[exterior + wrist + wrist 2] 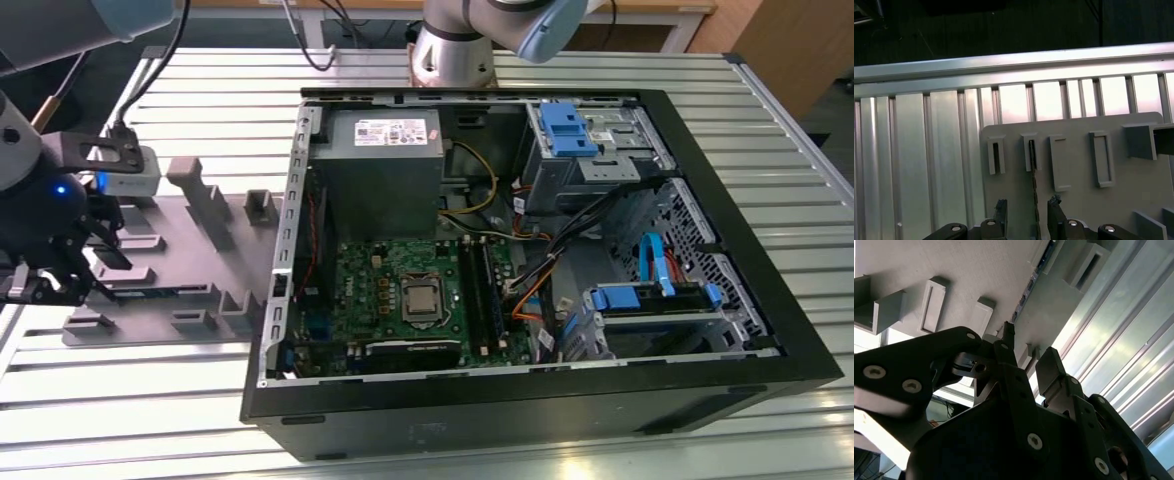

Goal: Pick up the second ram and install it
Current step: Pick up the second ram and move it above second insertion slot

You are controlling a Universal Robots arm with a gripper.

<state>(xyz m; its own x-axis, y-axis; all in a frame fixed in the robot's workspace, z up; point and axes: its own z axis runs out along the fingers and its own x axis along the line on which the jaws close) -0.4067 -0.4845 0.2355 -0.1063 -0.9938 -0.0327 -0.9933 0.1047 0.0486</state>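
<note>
the second ram (1033, 170), a thin blue-green memory stick, stands on its long edge in the slots of a grey holder plate (1079, 200). in the first wrist view it shows edge-on as a dark line. in the second wrist view it shows as a narrow strip (1030, 284) running along the plate. the pincer (1027, 212) is spread, with one of its black fingers (1000, 212) on each side of the stick. in the first wrist view a gap shows between the stick and each finger. in the exterior view the pincer (67, 275) hangs over the end of the holder plate (200, 240) at that view's far left, and the stick (167, 291) lies there as a thin dark line. the plate rests on a slatted aluminium tabletop (160, 90). at the exterior view's right of the plate, an open black computer case (534, 400) lies on its side. inside are a green motherboard (387, 290), long black memory slots (481, 290) and a grey power supply (380, 160).
</note>
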